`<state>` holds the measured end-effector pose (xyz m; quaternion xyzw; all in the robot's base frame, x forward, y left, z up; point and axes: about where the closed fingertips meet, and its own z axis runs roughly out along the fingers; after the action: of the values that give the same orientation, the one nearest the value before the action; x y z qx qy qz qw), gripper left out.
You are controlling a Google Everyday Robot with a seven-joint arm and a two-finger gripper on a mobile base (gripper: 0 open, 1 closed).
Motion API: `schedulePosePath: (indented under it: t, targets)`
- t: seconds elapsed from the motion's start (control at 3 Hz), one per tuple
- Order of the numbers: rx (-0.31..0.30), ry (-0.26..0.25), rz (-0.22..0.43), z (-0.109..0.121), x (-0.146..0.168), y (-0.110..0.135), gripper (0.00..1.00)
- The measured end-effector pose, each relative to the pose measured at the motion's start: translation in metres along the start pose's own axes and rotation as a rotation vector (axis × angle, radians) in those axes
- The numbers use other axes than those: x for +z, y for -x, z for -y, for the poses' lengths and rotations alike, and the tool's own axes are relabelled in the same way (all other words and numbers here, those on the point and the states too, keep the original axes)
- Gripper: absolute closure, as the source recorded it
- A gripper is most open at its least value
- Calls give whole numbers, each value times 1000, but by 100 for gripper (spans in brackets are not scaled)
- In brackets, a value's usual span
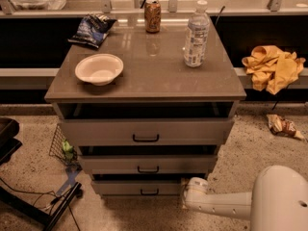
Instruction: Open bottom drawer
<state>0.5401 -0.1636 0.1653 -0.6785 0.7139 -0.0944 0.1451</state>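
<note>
The bottom drawer (pixel 125 187) is the lowest of three grey-beige fronts on the cabinet and carries a small black bar handle (pixel 149 192). A dark gap shows above its front. My gripper (pixel 188 192) is at the end of the white arm (pixel 226 205), low by the floor. It sits just off the right end of the bottom drawer's front, to the right of the handle. Whether it touches the drawer I cannot tell.
The middle drawer (pixel 144 163) and top drawer (pixel 144 131) sit above. On the cabinet top stand a white bowl (pixel 99 69), a water bottle (pixel 196 35), a can (pixel 152 16) and a chip bag (pixel 91 29). A yellow cloth (pixel 272 66) lies right, a wrapper (pixel 283 126) on the floor, cables and a dark base lower left.
</note>
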Motion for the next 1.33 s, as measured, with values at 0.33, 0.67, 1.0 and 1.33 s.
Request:
schedulePosePath:
  t: [0.33, 0.67, 1.0, 1.33]
  targets:
    - [0, 2, 0, -1, 1, 0, 61]
    - [0, 2, 0, 0, -3, 0, 83]
    - [0, 2, 0, 1, -5, 0, 100]
    - [0, 2, 0, 1, -7, 1, 100]
